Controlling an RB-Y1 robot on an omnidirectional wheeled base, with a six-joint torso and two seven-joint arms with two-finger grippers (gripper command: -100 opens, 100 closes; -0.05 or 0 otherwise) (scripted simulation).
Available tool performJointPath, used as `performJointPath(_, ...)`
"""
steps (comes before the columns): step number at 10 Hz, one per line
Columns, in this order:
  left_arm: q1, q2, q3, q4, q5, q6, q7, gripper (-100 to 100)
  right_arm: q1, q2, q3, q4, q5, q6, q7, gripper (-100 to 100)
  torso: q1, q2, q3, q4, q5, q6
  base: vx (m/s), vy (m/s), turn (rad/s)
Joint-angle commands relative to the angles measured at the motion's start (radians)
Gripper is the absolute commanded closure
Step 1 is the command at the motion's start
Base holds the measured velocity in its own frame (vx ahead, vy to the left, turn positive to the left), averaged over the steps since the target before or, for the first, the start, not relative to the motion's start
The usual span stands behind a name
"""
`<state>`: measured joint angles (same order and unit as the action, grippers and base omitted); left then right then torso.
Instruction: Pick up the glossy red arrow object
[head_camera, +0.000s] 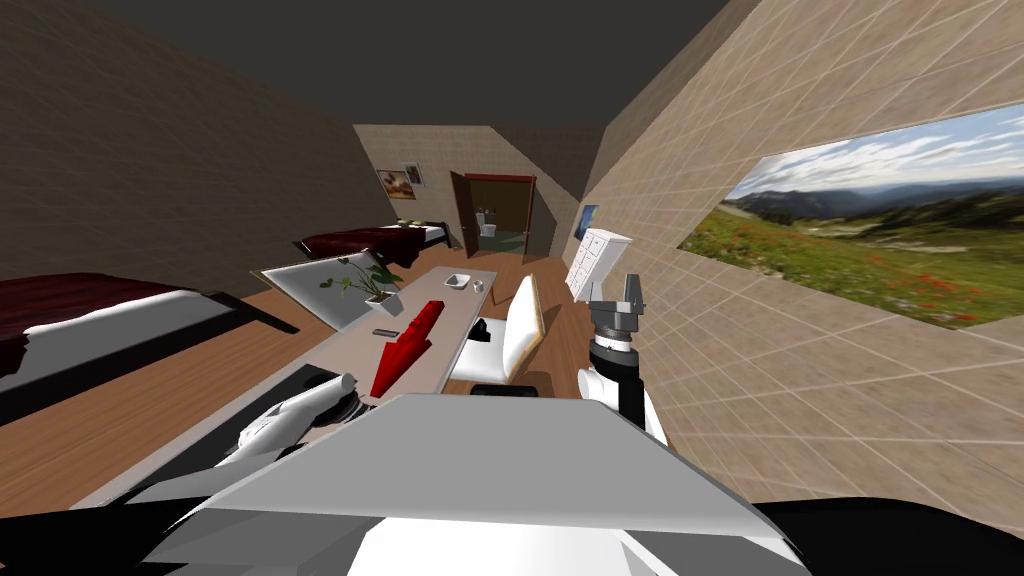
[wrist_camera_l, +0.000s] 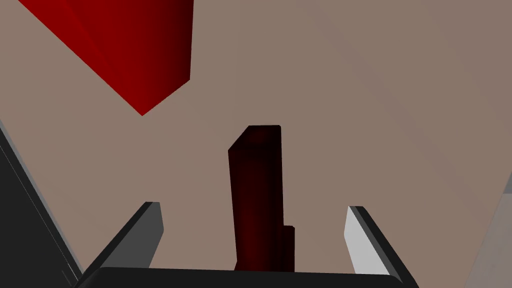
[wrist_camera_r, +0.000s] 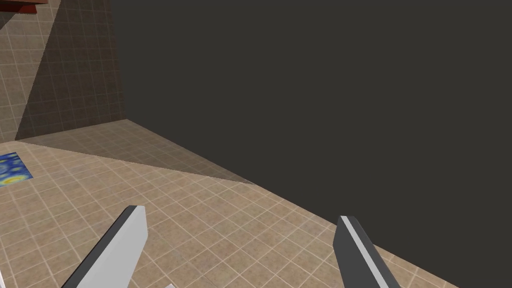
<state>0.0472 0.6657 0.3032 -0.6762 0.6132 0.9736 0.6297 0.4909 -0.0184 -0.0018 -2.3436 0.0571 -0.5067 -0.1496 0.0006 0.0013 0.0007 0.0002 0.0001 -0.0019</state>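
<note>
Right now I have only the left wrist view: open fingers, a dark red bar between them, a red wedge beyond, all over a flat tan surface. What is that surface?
Observer: The top of a long table.
Operator: And the red wedge?
Observer: It looks like the tip of the red arrow, which lies lengthwise on the table, pointing towards the robot.
Operator: Where is the right arm?
Observer: The right gripper is raised beside the white chair, fingers open and empty.

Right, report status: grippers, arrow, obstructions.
Left gripper open over the table, a dark red bar between its fingers. Right gripper open, raised. Red arrow lies on table, ungripped. Plant and bowl farther off.
</note>
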Motion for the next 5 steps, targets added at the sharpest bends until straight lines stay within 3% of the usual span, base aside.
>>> performJointPath(1, 0.017, 0.001, 0.011, 0.012, -0.001, 0.038, 0.009, -100, 0.0, 0.0, 0.0, 0.0, 0.0, 0.0, 0.0, 0, 0.0, 0.0, 0.0, 0.0, 0.0, 0.0, 0.002, 0.027, -0.035)
performJointPath(5, 0.018, 0.004, 0.017, 0.037, -0.002, 0.06, 0.008, -100, 0.0, 0.0, 0.0, 0.0, 0.0, 0.0, 0.0, 0, -0.001, 0.0, 0.0, 0.0, 0.0, 0.0, 0.001, 0.02, -0.019)
